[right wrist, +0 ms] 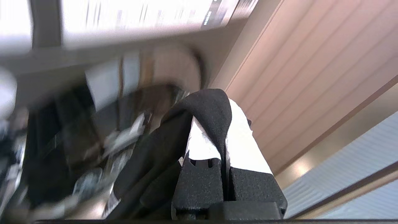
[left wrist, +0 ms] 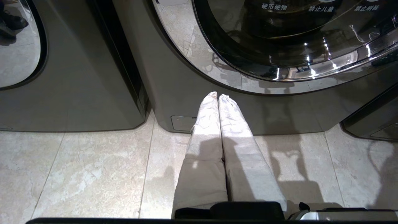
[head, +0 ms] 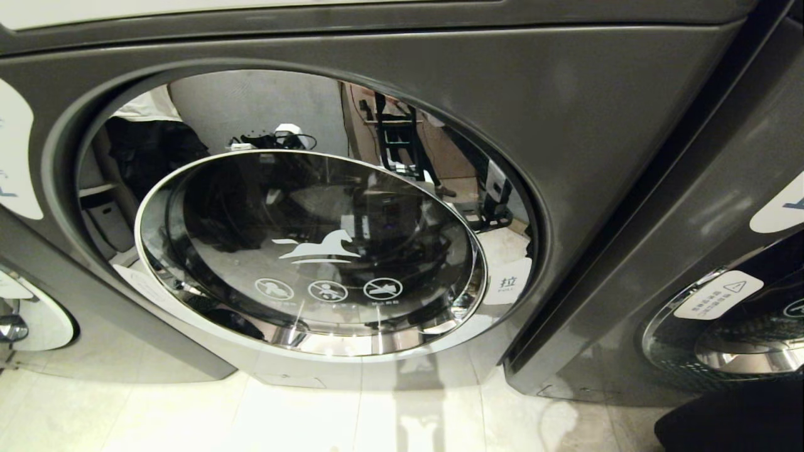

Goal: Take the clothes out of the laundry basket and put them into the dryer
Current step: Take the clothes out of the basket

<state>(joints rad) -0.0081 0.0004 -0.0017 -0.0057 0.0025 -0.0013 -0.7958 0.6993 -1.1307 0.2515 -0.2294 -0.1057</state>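
The grey dryer [head: 597, 125] fills the head view, and its round glass door [head: 314, 251] is closed. No arm shows in that view. In the right wrist view my right gripper [right wrist: 223, 130] is shut on a black garment [right wrist: 211, 109]; the cloth folds over the white-wrapped fingertips and hangs down one side, with a blurred machine front behind it. A dark shape [head: 728, 420] at the head view's lower right corner may be that garment. My left gripper [left wrist: 217, 97] is shut and empty, low over the floor and pointing at the dryer's base [left wrist: 279, 118]. The laundry basket is out of view.
Another grey machine [head: 722, 251] stands close on the right and a third [head: 25, 314] on the left. Pale floor tiles [head: 314, 414] run along in front of them. A pink panelled wall [right wrist: 311, 62] is behind the right gripper.
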